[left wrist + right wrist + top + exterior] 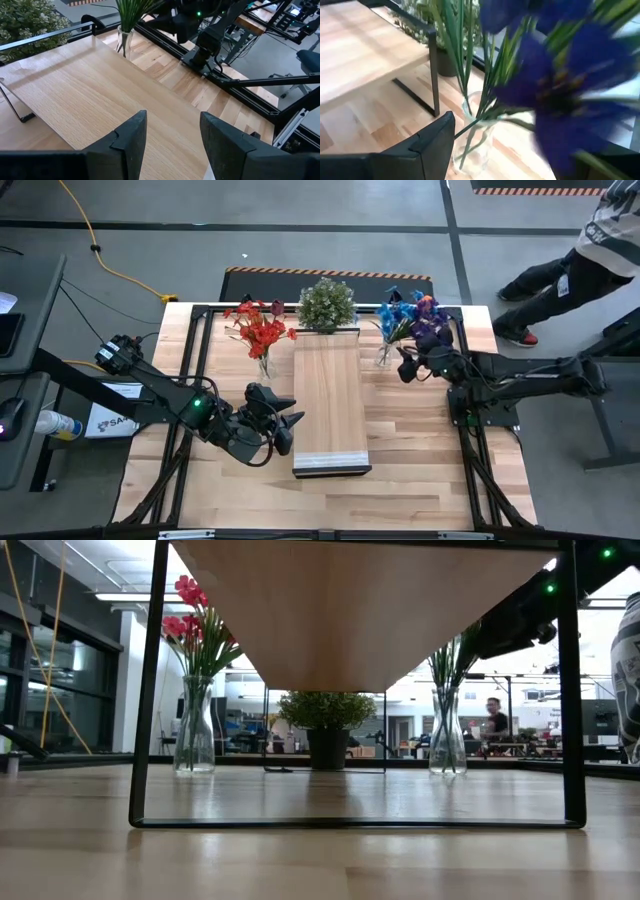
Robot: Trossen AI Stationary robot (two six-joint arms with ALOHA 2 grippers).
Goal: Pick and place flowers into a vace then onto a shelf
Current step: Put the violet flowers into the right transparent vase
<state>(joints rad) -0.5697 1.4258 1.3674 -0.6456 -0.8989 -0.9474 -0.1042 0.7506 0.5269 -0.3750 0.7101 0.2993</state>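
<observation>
Flowers stand upright in both vases; left fingers open, empty; right fingers' grip unclear.

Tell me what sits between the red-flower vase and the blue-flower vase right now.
The high view shows the potted plant and the far end of the shelf between the red flowers' vase and the blue flowers' vase.

Red flowers, blue-purple flowers, light-wood shelf.

Red flowers upright in glass vase, left of shelf. Blue-purple flowers upright in second vase, right. Shelf top bare.
</observation>
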